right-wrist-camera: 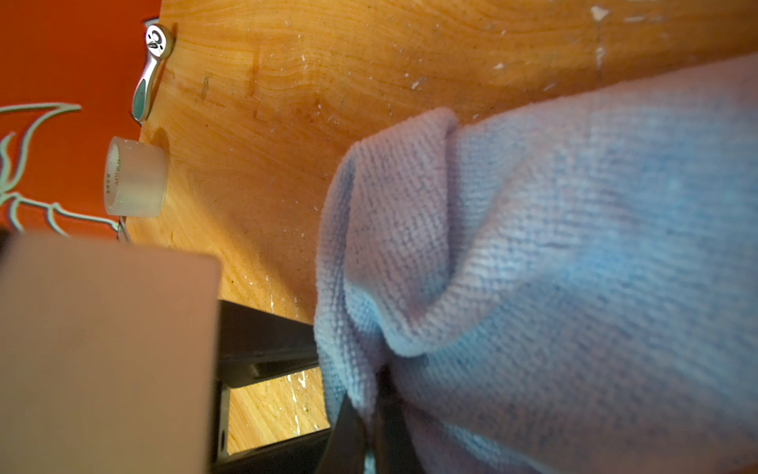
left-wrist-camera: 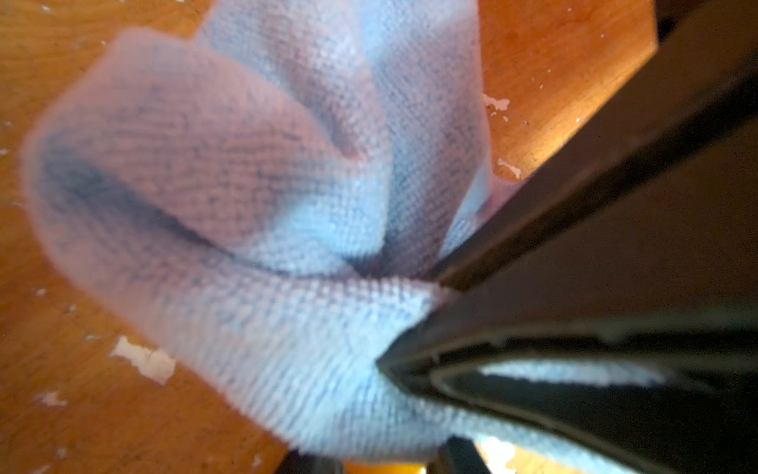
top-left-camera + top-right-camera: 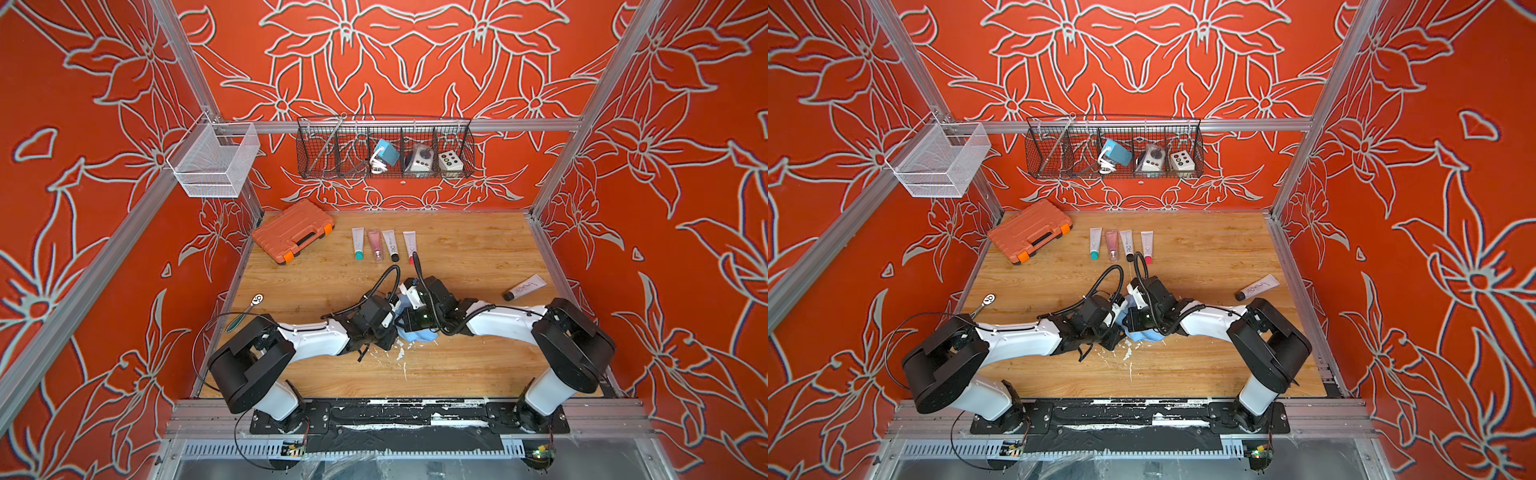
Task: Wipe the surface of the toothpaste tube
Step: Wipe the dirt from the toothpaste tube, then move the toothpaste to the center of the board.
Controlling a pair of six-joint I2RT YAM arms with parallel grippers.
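The left jaws clench a toothpaste tube inside the blue cloth [image 2: 254, 213]; the right jaws are closed among its folds. One toothpaste tube [image 3: 524, 287] lies on the desk [image 3: 457, 374], well apart from both.

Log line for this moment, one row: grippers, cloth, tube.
left gripper: shut on toothpaste tube | right gripper: shut, hold unclear | arms: meet above table centre | tube being wiped: hidden
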